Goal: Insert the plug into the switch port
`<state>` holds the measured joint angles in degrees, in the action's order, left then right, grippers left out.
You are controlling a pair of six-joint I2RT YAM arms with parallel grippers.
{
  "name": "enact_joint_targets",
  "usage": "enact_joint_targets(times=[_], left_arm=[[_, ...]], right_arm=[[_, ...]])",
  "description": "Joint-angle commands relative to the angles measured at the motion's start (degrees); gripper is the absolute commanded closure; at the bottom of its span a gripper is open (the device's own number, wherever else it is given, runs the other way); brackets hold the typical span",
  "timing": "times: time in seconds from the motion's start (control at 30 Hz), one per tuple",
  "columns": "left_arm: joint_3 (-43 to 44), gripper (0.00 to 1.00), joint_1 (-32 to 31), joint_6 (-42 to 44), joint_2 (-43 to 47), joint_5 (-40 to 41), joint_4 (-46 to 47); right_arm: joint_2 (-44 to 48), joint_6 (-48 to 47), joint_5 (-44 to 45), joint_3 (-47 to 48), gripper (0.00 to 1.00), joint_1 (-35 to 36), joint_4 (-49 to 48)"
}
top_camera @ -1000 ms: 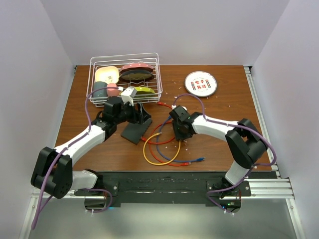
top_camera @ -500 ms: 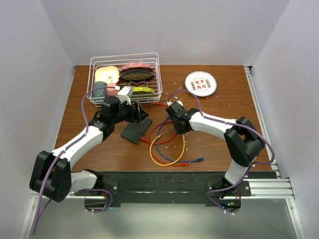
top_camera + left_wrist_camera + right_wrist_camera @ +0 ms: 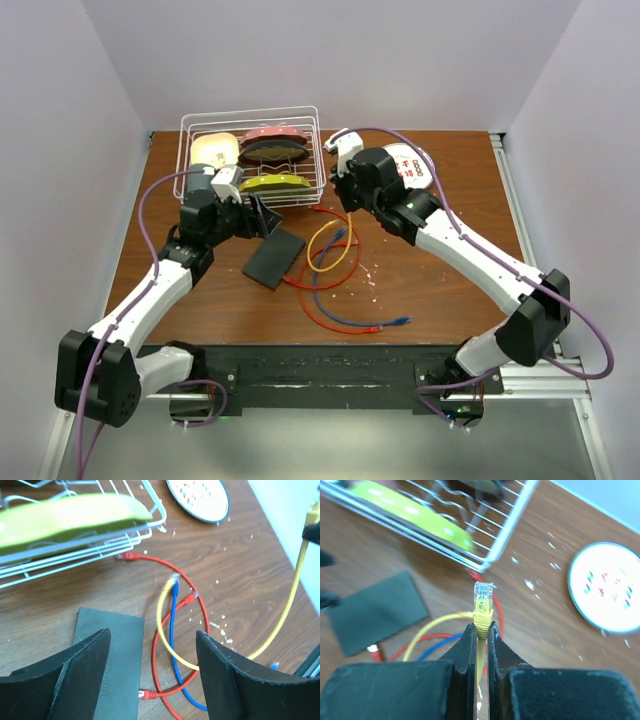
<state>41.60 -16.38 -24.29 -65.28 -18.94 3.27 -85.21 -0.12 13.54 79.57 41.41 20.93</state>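
Observation:
The switch [image 3: 272,258] is a flat black box on the table, also visible in the right wrist view [image 3: 377,610]. My right gripper [image 3: 480,626] is shut on the yellow plug [image 3: 483,600], whose clear tip points up past the fingertips, raised above the table near the basket. Its yellow cable [image 3: 335,242] loops down onto the wood. My left gripper [image 3: 152,640] stands open above the switch [image 3: 107,670] and holds nothing. A red plug [image 3: 145,695] lies against the switch's edge. In the top view the left gripper [image 3: 265,220] is just behind the switch, and the right gripper [image 3: 343,196] is further right.
A white wire basket [image 3: 250,150] with dishes stands at the back left. A round white disc [image 3: 607,587] with red marks lies at the back right. Red cable [image 3: 200,610] and blue cable [image 3: 174,630] tangle beside the switch. White crumbs dot the wood.
My right gripper has shut on the yellow plug and carried it up and back toward the basket, dragging the yellow loop along. The left arm has drawn back to the left.

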Motion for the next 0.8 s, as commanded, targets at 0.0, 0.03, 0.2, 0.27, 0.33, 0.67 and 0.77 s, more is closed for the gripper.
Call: enact_joint_targets(times=[0.0, 0.03, 0.2, 0.27, 0.33, 0.67, 0.77], left_arm=[[1.20, 0.26, 1.79, -3.12, 1.29, -5.91, 3.76], [1.11, 0.26, 1.79, -4.26, 1.03, -7.15, 5.85], [1.55, 0.27, 1.79, -7.78, -1.52, -14.80, 10.44], [1.29, 0.28, 1.79, -8.66, -1.61, -15.60, 12.02], [0.67, 0.28, 1.79, -9.01, -1.43, -15.69, 12.72], [-0.82, 0.31, 1.70, -10.69, -3.54, -18.24, 15.72], [-1.09, 0.33, 1.70, -10.69, -4.59, -18.59, 15.80]], right_arm=[[-3.90, -4.62, -20.00, 2.08, 1.00, 0.25, 2.71], [-5.39, -4.71, -22.92, 1.47, 1.00, 0.43, 2.98], [-8.30, -6.64, -34.09, 0.76, 1.00, 3.23, 3.77], [-8.39, -6.65, -34.54, 0.85, 1.00, 3.50, 3.77], [-8.13, -6.74, -34.28, 0.85, 1.00, 3.59, 3.59], [-7.95, -6.74, -34.20, 1.47, 1.00, 3.59, 3.60], [-7.60, -6.30, -33.58, 1.20, 1.00, 3.59, 3.16]])
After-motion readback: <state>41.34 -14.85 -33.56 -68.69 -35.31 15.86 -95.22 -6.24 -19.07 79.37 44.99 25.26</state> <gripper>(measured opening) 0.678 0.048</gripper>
